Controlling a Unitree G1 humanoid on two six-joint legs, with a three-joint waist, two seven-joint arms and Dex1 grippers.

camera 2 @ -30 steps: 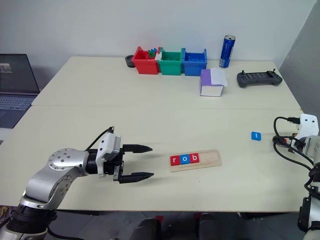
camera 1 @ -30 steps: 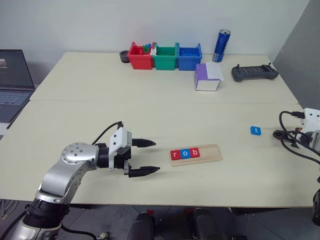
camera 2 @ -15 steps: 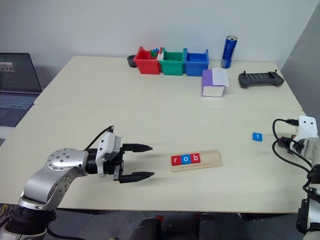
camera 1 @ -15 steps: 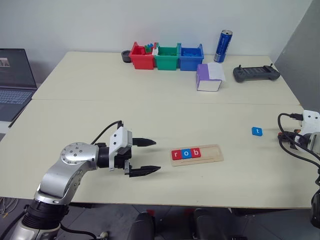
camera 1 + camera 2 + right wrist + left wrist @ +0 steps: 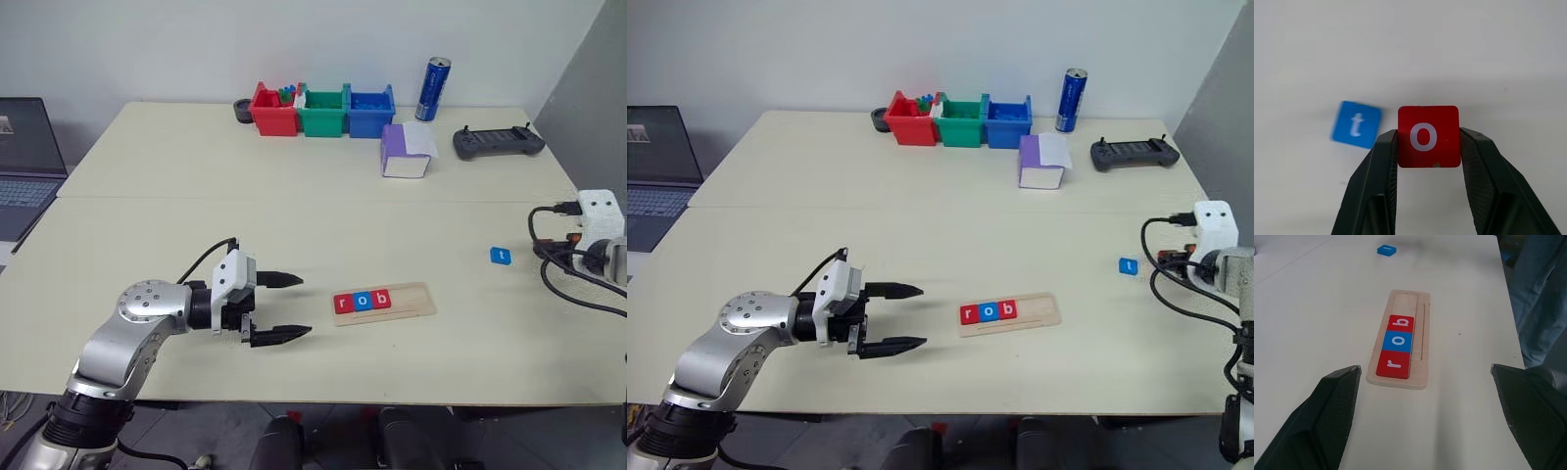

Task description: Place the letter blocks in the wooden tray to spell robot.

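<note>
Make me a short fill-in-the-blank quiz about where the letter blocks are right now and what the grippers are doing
1. The wooden tray holds three letter blocks spelling ____.
2. The right gripper is shut on a red block with the letter ____.
3. The blue block lying loose on the table shows the letter ____.
4. The left gripper, beside the tray, is ____.

Missing words: rob; o; t; open

Far edge of the cream table point(image 5: 196, 166): red bin point(image 5: 273, 111), green bin point(image 5: 323, 112) and blue bin point(image 5: 371, 110) in a row, touching, with a dark round object point(image 5: 243, 110) just beside the red one. Blue can point(image 5: 432, 89) upright near the blue bin; purple-and-white box point(image 5: 407, 152) in front; black controller point(image 5: 497, 143) to its right. Laptop point(image 5: 25, 162) at left edge, open.
</note>
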